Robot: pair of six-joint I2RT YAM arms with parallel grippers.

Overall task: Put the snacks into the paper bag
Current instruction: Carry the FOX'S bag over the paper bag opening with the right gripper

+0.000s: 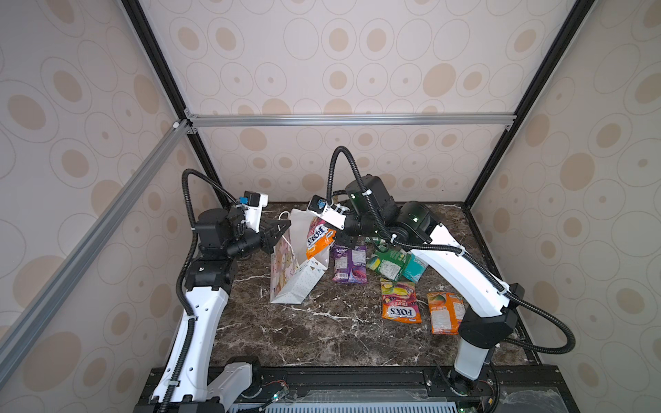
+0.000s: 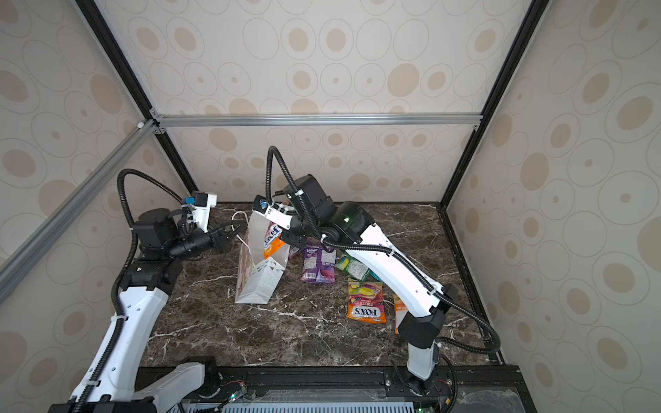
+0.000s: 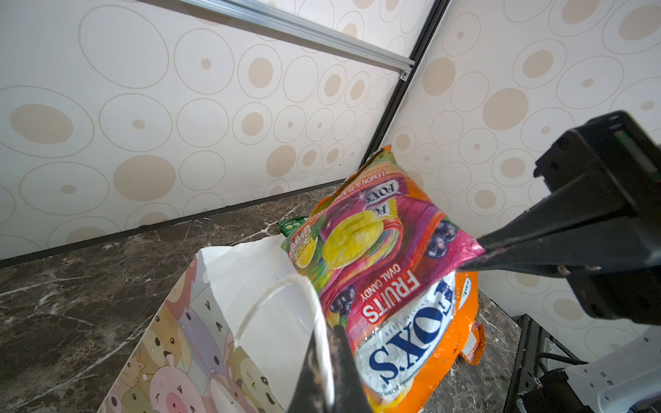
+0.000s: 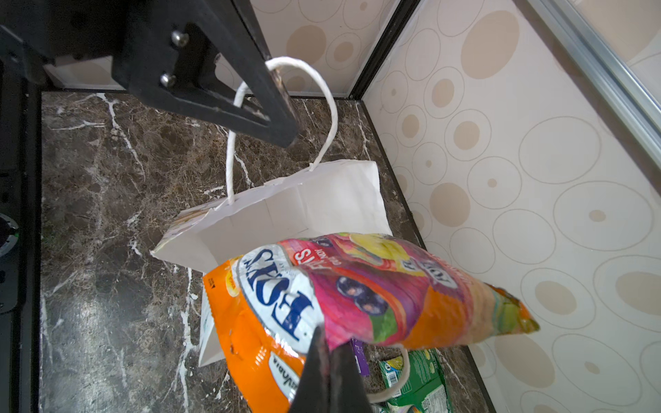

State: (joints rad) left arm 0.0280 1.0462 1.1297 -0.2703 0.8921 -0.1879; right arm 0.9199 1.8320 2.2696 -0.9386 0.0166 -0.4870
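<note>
Orange FOX'S snack packet (image 4: pixel 357 286): we see it pinched tight at one edge by our right end effector (image 4: pixel 323 339), long axis slanting down over the near rim of the tilted paper bag (image 1: pixel 298 282), while our left end effector (image 3: pixel 328 339), nearer the bag, is clamped on its cord handle (image 4: pixel 335 114).

Teal packet (image 1: pixel 416 270) half beneath right arm (image 1: pixel 458 275)

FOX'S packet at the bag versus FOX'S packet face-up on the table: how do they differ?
The held FOX'S packet hangs tilted at the paper bag mouth; the loose FOX'S packet lies flat on the tabletop. The right gripper pinches the held one; nothing touches the loose one. Both show orange fruit print.
</note>
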